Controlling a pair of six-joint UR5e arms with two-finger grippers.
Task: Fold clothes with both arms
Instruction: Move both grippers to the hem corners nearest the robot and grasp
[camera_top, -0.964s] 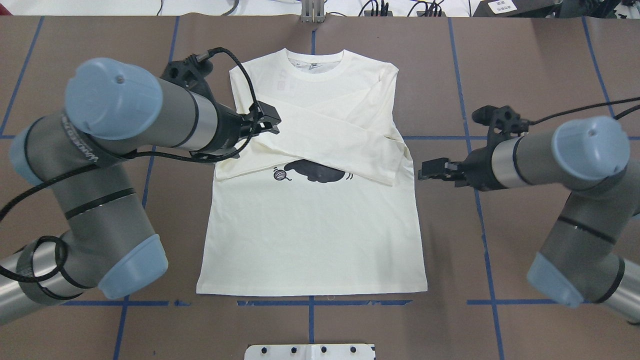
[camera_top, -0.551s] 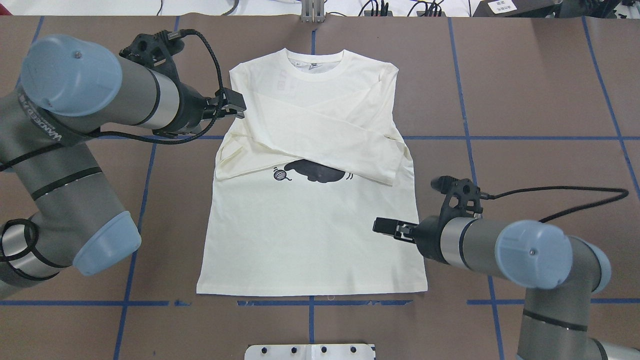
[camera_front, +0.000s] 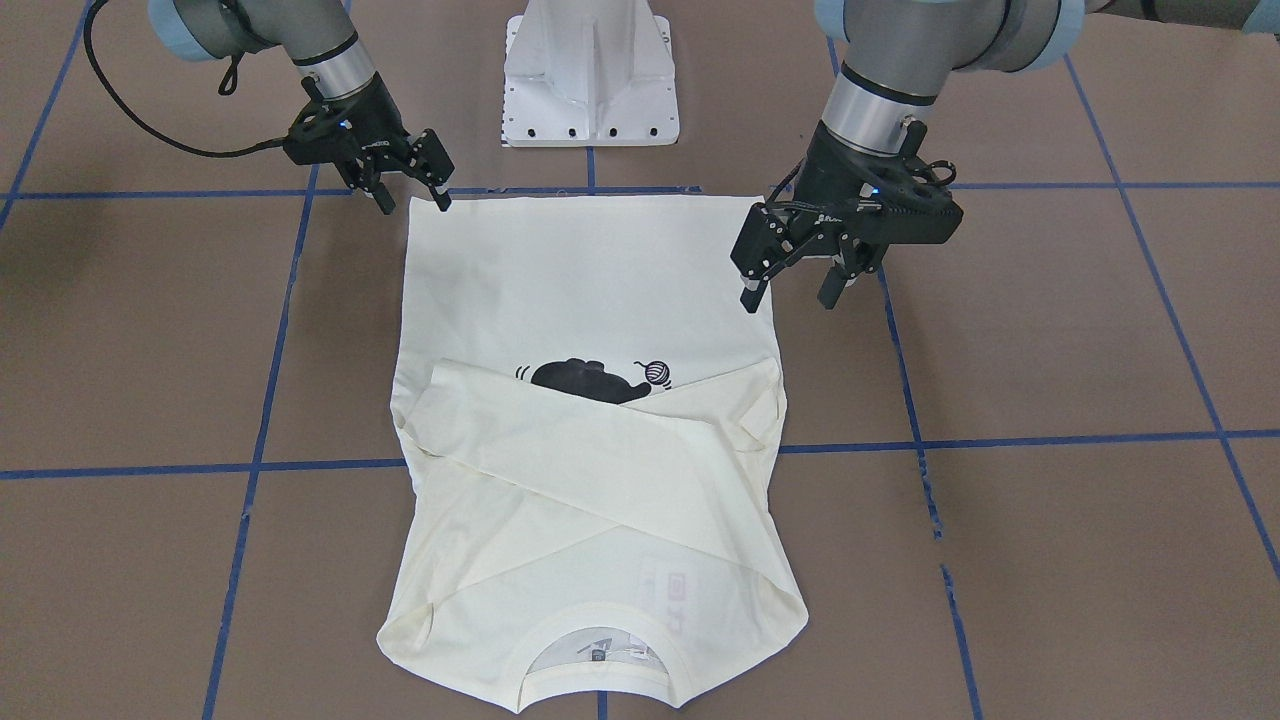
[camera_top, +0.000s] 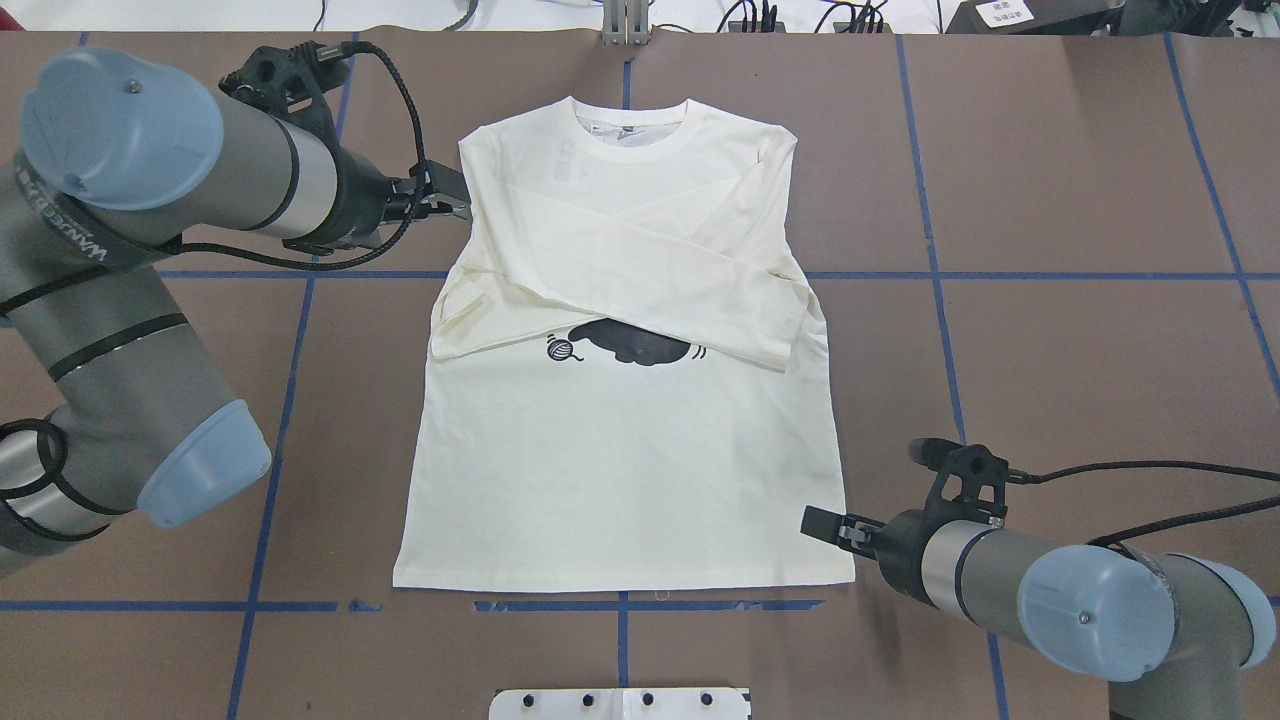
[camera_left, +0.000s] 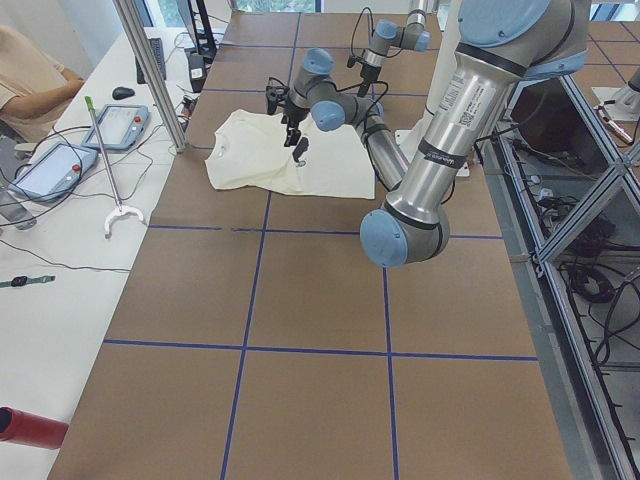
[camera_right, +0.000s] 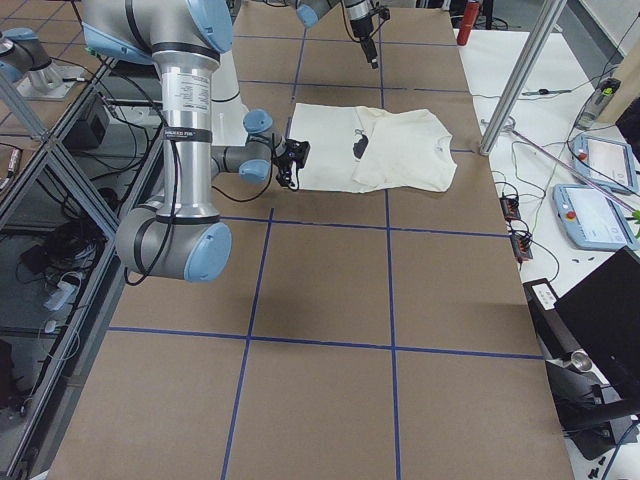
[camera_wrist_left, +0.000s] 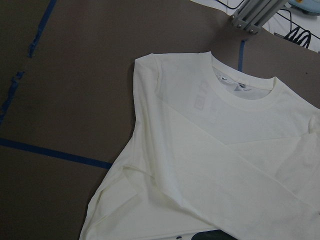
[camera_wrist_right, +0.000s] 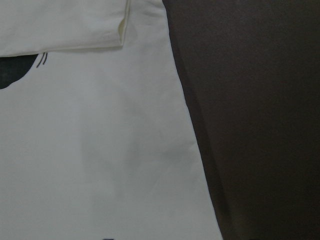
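The cream-white T-shirt (camera_top: 620, 480) lies flat, front up, collar away from the robot. Both long sleeves are folded across the chest. They cover most of the black cat print (camera_top: 630, 345); the red lettering is hidden. My left gripper (camera_top: 450, 200) is open and empty, raised well clear of the shirt's left shoulder; in the front view (camera_front: 790, 290) its fingers stand apart. My right gripper (camera_top: 815, 522) is open and empty at the shirt's right side edge near the hem corner, as also in the front view (camera_front: 412, 198). The left wrist view shows collar and shoulder (camera_wrist_left: 200, 150); the right wrist view shows the side edge (camera_wrist_right: 90, 150).
The white pedestal base (camera_front: 590, 70) stands just behind the hem. Blue tape lines (camera_top: 930, 275) cross the brown table. A metal bracket (camera_top: 625, 25) and cables sit at the far edge. An operators' desk with tablets (camera_left: 60, 165) lies beyond.
The left gripper has drawn back leftwards off the folded sleeve to beside the shoulder. The right gripper has moved from beside the sleeve cuff towards the robot, to the hem corner. The shirt has not moved.
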